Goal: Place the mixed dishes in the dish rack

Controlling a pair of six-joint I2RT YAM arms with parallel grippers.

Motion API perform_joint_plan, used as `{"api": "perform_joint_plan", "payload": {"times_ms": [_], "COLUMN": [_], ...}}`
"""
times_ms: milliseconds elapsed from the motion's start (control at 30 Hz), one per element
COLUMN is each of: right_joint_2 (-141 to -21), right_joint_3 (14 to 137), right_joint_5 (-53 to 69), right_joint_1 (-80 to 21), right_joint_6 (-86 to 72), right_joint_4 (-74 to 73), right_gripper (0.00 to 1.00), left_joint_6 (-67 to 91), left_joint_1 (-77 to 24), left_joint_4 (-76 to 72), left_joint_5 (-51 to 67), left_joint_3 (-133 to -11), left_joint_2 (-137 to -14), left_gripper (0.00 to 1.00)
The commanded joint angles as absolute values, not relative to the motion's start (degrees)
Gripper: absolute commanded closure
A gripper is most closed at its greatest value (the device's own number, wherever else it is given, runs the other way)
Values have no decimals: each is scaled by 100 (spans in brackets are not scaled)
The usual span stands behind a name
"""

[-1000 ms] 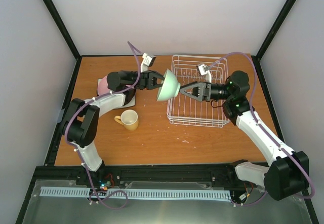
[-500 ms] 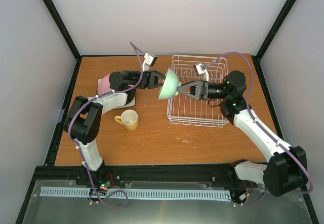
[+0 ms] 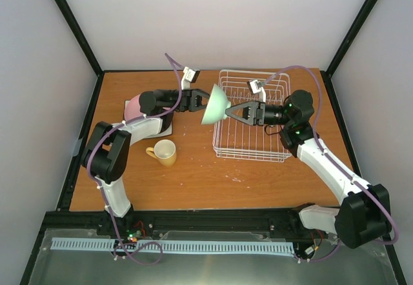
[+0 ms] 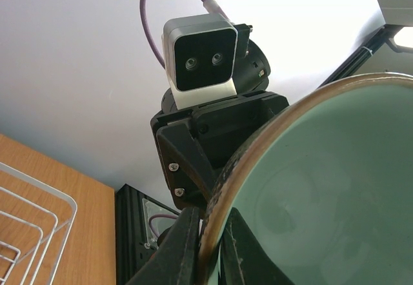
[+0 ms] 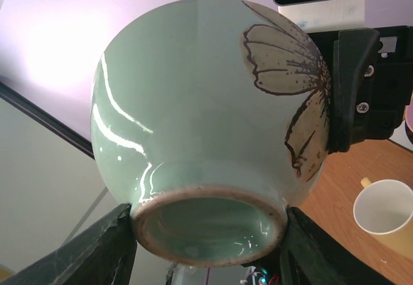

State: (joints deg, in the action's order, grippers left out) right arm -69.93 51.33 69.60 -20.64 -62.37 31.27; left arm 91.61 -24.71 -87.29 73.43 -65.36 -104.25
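1. The right gripper has come up to the mint-green bowl. Its fingers sit either side of the foot, but I cannot tell if they squeeze.
2. The left gripper pinches the bowl's rim, up by the dish rack's left edge.
3. A hand-over looks close.

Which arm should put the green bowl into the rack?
Right. The right gripper flanks the foot of the bowl on the dish rack side; the left gripper pinches the rim, farther away.

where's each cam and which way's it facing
Top external: above and behind the rig, looking down on left arm, right arm, dish rack and mint-green bowl.
Left wrist: on the left arm, looking past the left gripper, pinching the rim, into the bowl.
Right wrist: on the right arm, facing the bowl's underside; right gripper flanks its foot.
Shared: wrist views face each other across the bowl.
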Motion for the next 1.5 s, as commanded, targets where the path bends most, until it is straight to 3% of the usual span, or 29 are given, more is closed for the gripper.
{"api": "perform_joint_plan", "payload": {"times_ms": [0,300,600,833,1467], "right_joint_2": [-7030,-7056,-7042,-7049,-6807], "right_joint_3": [5291,5236,5195,5173,5085], "right_joint_5": [7080,7034,6892,6830,6885], "right_joint_1": [-2197,-2197,-2180,-2082,-1504], "right_joint_6": [-6396,-6373,-6122,-5959,-5330], "right_joint_4": [3763,3874,3618,3388,2497], "right_gripper": [61,97,97,97,97], "left_joint_6": [9184,9196,9151,9128,8737], "left_joint_1": [-2622,-2663,-2663,-2667,-2654], "left_joint_4": [-9492,-9482,-9321,-9209,-8538], "left_joint_5": [6992,6970,6996,7011,7210], "left_joint_3": [-6759,-6776,-6812,-6789,-6926], "left_joint_2": [-10622,-10779,-10860,-10924,-10950], "left_gripper": [99,98,92,75,49]}}
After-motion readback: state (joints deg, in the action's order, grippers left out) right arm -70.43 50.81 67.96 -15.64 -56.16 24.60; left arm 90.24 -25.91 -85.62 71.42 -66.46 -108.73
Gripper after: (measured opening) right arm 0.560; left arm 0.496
